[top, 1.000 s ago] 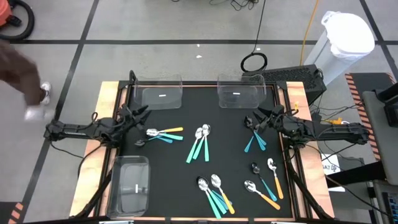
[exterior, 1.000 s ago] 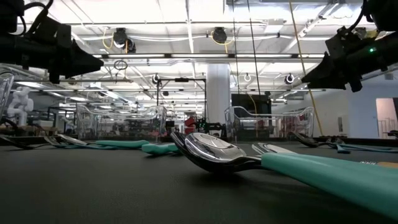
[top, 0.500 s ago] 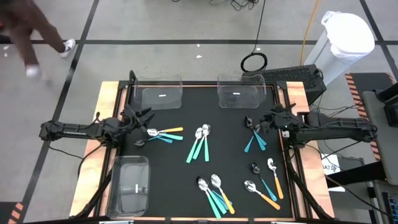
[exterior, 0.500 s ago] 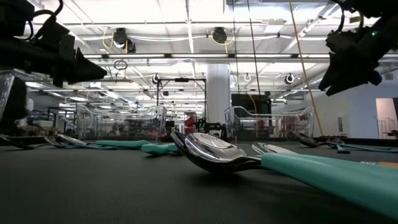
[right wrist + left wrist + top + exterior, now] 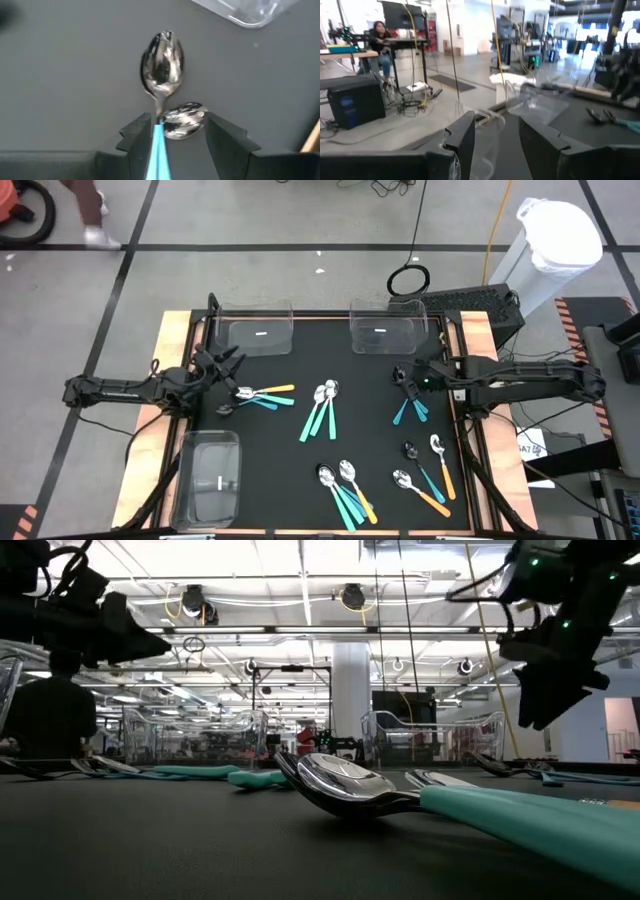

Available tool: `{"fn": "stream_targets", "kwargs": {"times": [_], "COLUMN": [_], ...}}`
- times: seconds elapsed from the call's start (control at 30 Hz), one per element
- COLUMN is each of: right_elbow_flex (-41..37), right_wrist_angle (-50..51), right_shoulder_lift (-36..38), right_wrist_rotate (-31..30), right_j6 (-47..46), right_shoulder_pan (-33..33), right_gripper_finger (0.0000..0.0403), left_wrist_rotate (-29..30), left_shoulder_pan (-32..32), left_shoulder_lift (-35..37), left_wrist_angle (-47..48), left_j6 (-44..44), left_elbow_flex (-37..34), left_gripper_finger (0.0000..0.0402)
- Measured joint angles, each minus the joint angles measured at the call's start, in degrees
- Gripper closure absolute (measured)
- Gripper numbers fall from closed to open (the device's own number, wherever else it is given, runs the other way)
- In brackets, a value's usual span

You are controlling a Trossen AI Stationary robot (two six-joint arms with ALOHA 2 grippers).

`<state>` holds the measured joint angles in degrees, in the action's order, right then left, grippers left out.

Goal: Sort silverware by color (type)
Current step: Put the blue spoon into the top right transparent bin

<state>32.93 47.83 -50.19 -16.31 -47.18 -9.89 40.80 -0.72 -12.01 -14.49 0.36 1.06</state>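
Note:
Several small spoons with teal, light blue or orange handles lie in loose groups on the black mat: by my left gripper [image 5: 256, 394], in the middle [image 5: 322, 406], at the right [image 5: 410, 406] and toward the near edge [image 5: 345, 488] [image 5: 426, 468]. My left gripper [image 5: 222, 365] [image 5: 495, 145] is open and held level above the mat's left part. My right gripper [image 5: 405, 377] [image 5: 175, 134] is open and points down above the right pair. In its wrist view the fingers stand on either side of a light blue handle [image 5: 159, 150], with two shiny bowls [image 5: 163, 62] [image 5: 182, 120].
Two clear bins [image 5: 256, 335] [image 5: 384, 330] stand along the far edge, and a third [image 5: 210, 476] sits at the near left corner. Wooden rails [image 5: 172, 340] frame the mat. A large teal spoon [image 5: 345, 785] lies close to the low camera. A person walks beyond the far left.
My right gripper has tipped from nearly level to pointing down and shifted slightly toward the table's left, over the right pair of spoons. The spoons have stayed where they were. A person has walked across the floor beyond the far left corner.

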Motion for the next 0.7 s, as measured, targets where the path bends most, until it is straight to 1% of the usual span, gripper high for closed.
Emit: {"fn": "stream_targets", "kwargs": {"times": [0.07,0.13,0.2,0.3,0.4,0.47,0.6,0.7], "right_elbow_flex": [0.0,0.0,0.0,0.0,0.0,0.0,0.0,0.0], "right_wrist_angle": [0.0,-0.2,-0.5,-0.5,-2.3,-4.2,-6.9,-5.7], "right_shoulder_lift": [-1.1,-2.3,-3.5,-5.3,-8.2,-10.3,-13.6,-15.3], "right_wrist_rotate": [1.4,5.5,8.6,9.3,13.1,15.3,15.7,14.1], "right_j6": [1.3,2.7,3.0,1.1,0.7,2.5,7.4,9.4], "right_shoulder_pan": [-0.8,-1.5,-1.8,-2.5,-4.0,-4.7,-5.9,-6.3], "right_gripper_finger": [0.0232,0.0232,0.0232,0.0232,0.0237,0.0246,0.0269,0.0289], "left_wrist_rotate": [-0.5,-0.1,2.8,7.0,7.8,7.8,7.8,7.8], "left_shoulder_pan": [-1.1,-2.2,-2.7,-3.2,-3.2,-3.2,-3.2,-3.2], "left_shoulder_lift": [0.0,0.0,0.0,0.0,0.0,0.0,0.0,0.0], "left_wrist_angle": [-0.8,-0.5,-0.1,0.5,0.6,0.7,0.9,0.4], "left_j6": [0.1,0.6,1.6,2.1,1.5,-0.2,-6.7,-9.3], "left_elbow_flex": [0.0,0.0,0.0,0.0,0.0,0.0,0.0,0.0], "left_gripper_finger": [0.0249,0.0249,0.0249,0.0249,0.0249,0.0249,0.0249,0.0249]}}
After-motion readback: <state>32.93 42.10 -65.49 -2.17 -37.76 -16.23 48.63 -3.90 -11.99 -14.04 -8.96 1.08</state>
